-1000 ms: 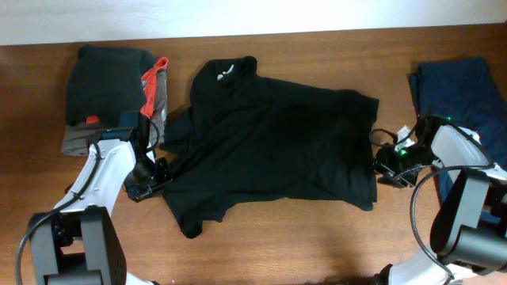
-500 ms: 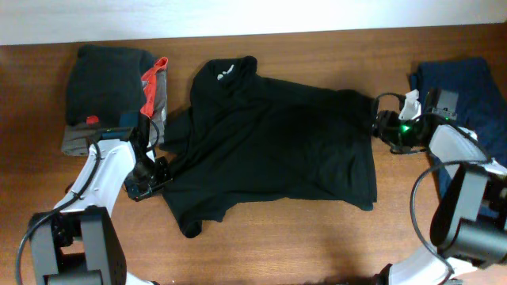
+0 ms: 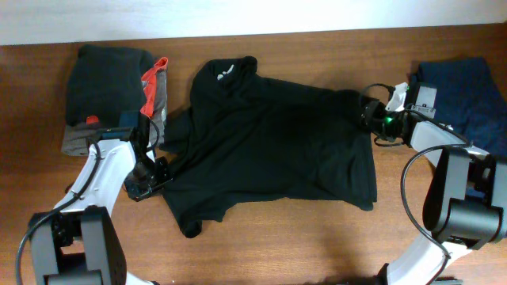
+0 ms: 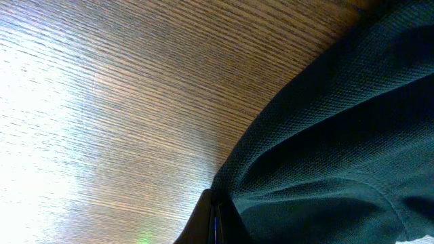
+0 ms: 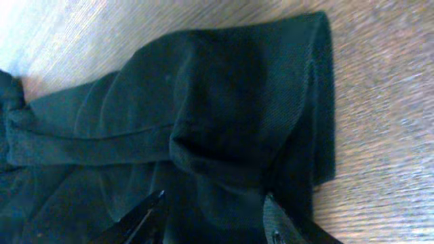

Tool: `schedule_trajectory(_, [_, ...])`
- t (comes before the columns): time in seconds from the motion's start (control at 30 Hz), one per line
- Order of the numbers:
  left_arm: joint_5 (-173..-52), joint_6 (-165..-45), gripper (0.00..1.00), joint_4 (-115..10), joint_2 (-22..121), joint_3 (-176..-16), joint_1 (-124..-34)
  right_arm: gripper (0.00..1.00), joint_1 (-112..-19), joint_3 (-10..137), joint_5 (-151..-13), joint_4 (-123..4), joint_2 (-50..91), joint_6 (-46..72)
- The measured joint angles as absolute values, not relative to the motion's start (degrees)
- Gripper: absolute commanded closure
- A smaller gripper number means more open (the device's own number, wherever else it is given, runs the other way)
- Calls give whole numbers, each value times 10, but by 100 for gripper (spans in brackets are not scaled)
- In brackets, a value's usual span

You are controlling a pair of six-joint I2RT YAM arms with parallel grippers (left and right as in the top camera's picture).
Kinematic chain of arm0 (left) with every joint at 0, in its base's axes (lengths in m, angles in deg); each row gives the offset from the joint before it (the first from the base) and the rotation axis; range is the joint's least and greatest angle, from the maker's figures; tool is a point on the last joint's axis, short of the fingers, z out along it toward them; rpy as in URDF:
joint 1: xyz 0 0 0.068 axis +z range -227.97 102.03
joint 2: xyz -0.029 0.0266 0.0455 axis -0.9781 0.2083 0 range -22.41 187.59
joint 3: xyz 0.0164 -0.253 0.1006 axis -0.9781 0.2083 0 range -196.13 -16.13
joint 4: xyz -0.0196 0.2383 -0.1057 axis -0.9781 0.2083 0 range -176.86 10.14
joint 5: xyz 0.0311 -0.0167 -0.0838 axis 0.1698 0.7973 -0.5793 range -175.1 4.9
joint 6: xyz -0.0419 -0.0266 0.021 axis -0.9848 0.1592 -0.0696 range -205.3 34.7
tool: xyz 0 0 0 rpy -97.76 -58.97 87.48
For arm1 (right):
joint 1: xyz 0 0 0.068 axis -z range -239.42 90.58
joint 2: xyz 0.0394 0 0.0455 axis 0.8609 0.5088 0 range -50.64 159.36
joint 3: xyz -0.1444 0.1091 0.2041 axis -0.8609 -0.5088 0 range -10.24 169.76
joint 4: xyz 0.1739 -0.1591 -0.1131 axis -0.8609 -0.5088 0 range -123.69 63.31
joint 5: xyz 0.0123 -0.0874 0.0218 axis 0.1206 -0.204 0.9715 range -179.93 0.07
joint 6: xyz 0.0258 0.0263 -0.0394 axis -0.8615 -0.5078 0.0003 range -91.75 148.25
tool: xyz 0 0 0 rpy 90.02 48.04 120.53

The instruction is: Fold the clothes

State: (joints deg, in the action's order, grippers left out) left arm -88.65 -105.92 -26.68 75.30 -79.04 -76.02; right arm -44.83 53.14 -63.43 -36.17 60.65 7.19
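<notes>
The black collared shirt lies spread on the wooden table, collar at the back left. My left gripper sits at the shirt's left edge. In the left wrist view its fingers are pressed together on the fabric edge. My right gripper is at the shirt's back right sleeve corner. In the right wrist view it is open, with a finger on each side above the rumpled sleeve, gripping nothing.
A folded stack of dark grey and red garments lies at the back left, close to my left arm. A dark blue garment lies at the right edge, under my right arm. Bare wood runs along the front.
My right gripper has moved from the shirt's right hem edge back and slightly left to the back right sleeve corner. The left gripper and the shirt have not moved.
</notes>
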Motion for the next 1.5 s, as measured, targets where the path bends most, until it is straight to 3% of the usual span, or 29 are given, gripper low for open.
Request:
schedule_trajectory(0.07, [-887,-1059,99,-267,753,-790,-760,45,-448,531,-643,-360,607,70])
schedule_trajectory(0.1, [-887,-1059,99,-267,753,-790,-760,52,-448,531,-647,-358,609,70])
schedule_trajectory(0.23, [-887,-1059,99,-267,753,-790,-760,95,-450,531,-654,-346,625,47])
schedule_trajectory(0.3, [-887,-1059,99,-267,753,-790,-760,96,-450,532,-635,-339,629,36])
schedule_trajectory(0.63, [-887,-1059,99,-267,753,-790,-760,96,-400,640,-546,-335,598,25])
schedule_trajectory(0.9, [-886,-1059,99,-269,753,-790,-760,94,-395,676,-593,-253,594,25])
schedule_trajectory(0.97, [-887,-1059,100,-276,753,-790,-760,60,-399,675,-605,-217,612,24])
schedule_trajectory(1.07, [-887,-1059,100,-280,753,-790,-760,41,-400,675,-616,-190,640,13])
schedule_trajectory(1.17, [-886,-1059,99,-280,753,-790,-760,35,-397,676,-617,-268,648,36])
schedule_trajectory(1.37, [-886,-1059,99,-281,753,-790,-760,44,-350,678,-540,-490,639,113])
schedule_trajectory(1.5, [-886,-1059,99,-281,753,-790,-760,44,-305,675,-525,-655,603,168])
